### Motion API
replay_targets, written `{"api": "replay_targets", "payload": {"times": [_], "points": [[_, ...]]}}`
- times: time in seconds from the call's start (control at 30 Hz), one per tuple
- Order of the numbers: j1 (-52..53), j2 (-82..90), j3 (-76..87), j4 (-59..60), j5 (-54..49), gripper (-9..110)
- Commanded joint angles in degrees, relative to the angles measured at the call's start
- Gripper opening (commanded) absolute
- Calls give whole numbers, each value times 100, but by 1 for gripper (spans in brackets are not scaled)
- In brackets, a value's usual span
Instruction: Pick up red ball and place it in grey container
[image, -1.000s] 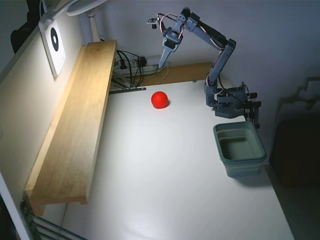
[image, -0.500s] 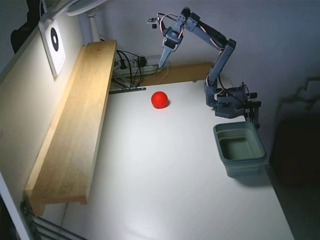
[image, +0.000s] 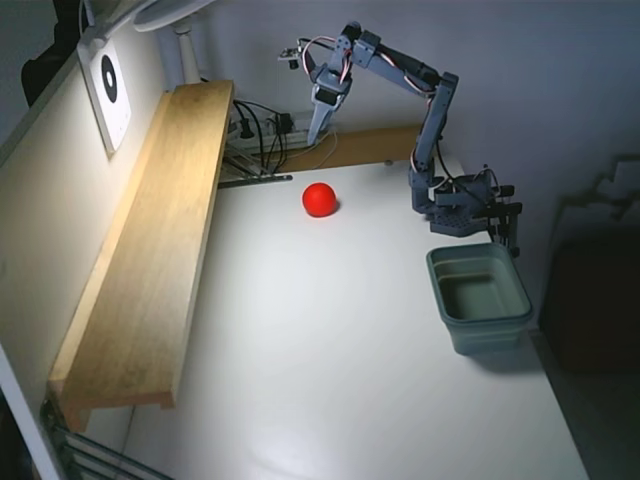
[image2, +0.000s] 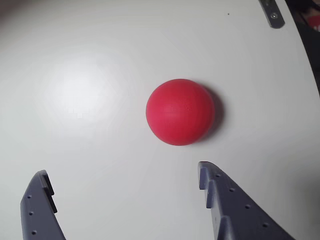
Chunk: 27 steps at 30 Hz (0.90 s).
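- My gripper (image2: 125, 180) hangs spread wide, bare white table (image: 330, 340) all around the red ball (image2: 180, 111).
- Wooden shelf (image: 150, 240) and cables (image: 262, 135) crowd the fixed view's left.
- Grey container (image: 480, 297) well apart, its top unobstructed.

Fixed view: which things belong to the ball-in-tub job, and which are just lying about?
Job: ball, on the table; grey tub, empty; gripper, open above the ball.
Lying about: wooden shelf, cables, target card, lamp.
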Motion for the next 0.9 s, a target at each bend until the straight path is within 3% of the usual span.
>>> {"api": "replay_targets", "payload": {"times": [0.0,0.87], "points": [[138,-237,-386,-136,18,38],[627,-1903,-1849,-338,18,38]]}}
